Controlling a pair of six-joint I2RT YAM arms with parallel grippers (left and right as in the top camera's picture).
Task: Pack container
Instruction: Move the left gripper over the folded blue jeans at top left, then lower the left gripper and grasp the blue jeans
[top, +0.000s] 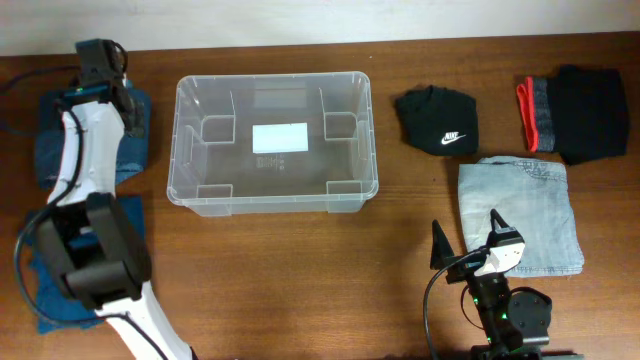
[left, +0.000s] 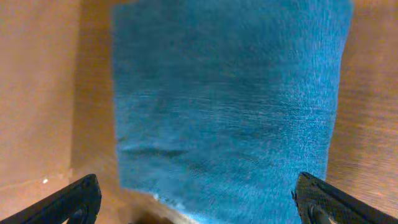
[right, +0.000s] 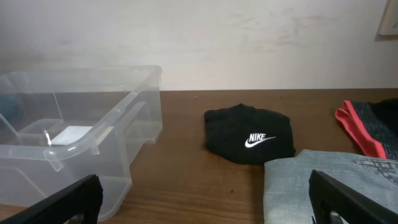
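Observation:
The container (top: 190, 150) is a clear plastic bin with a white label on its base, standing left of centre; in the right wrist view its corner (right: 81, 146) fills the left. My left gripper (top: 125, 105) hangs open above a folded blue cloth (top: 135, 155) at the far left. In the left wrist view that cloth (left: 230, 99) fills the frame, and the gripper (left: 199, 205) has nothing between its fingers. My right gripper (top: 465, 240) stands open near the front edge, beside folded pale jeans (top: 530, 215). Bare wood and the edge of the jeans show between its fingertips (right: 68, 202).
A black Nike cap (top: 437, 120) lies right of the bin, also in the right wrist view (right: 249, 134). A black garment with a red band (top: 575, 112) sits at the far right. A second blue cloth (top: 40, 295) lies under the left arm's forearm.

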